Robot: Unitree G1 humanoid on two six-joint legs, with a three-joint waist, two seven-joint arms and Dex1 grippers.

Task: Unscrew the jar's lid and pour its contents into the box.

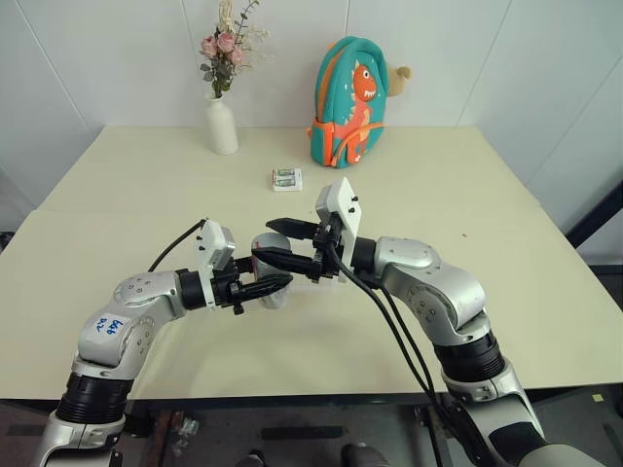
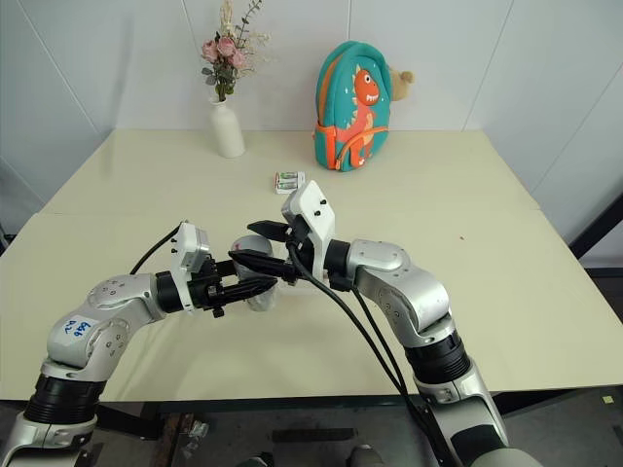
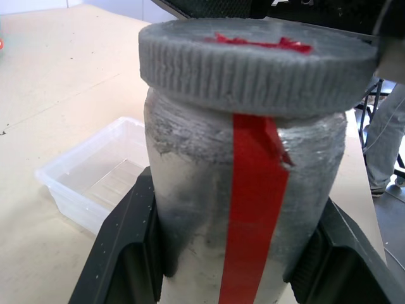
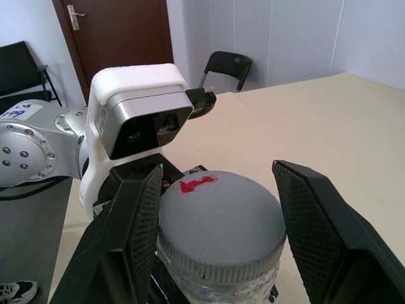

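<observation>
The jar is silvery with a red tape stripe down its side. It is held upright above the table's near middle, and my left gripper is shut on its body from the left. The grey ribbed lid with a red mark sits on the jar's top. From the right, my right gripper reaches in level, open around the lid with one finger on each side. The contents are hidden inside. The clear shallow box lies on the table just beyond the jar.
At the table's back stand a white vase with flowers and a teal dinosaur backpack. A small white-and-green packet lies in front of them. Black cables hang under my right arm.
</observation>
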